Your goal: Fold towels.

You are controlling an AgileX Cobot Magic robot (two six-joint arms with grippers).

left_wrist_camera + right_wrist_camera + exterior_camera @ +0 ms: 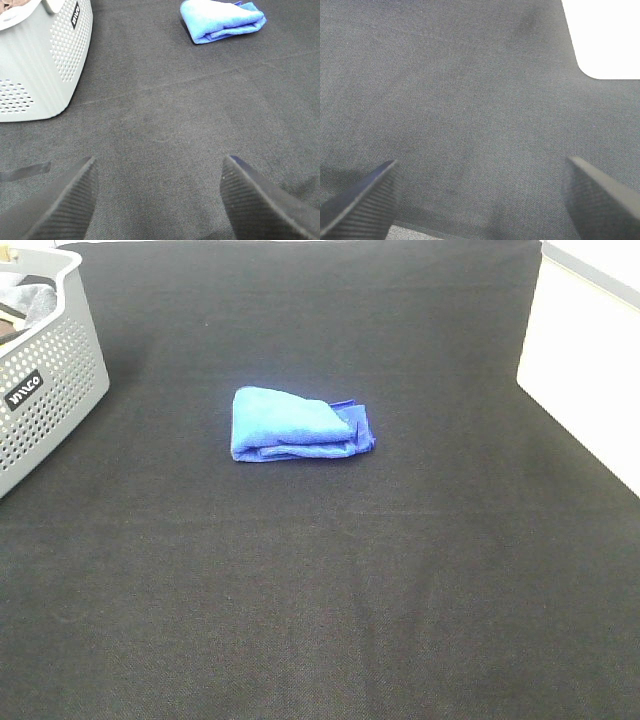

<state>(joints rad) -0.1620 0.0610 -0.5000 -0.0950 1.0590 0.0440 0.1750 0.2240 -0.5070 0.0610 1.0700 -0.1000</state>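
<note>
Now grey basket (45,390) holds light grey and brown cloths; folded towel (296,424) outside; both grippers' fingers apart, empty.

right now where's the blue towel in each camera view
Exterior high: the blue towel lies folded on the black cloth near the middle of the picture, right of the grey basket.
Left wrist: the towel sits at the picture's upper edge, far beyond the open left claw.
Right wrist: not in view; black cloth and a white object show past the open right claw.
Shared landmark: the grey basket, seen in the exterior and left wrist views.
</note>
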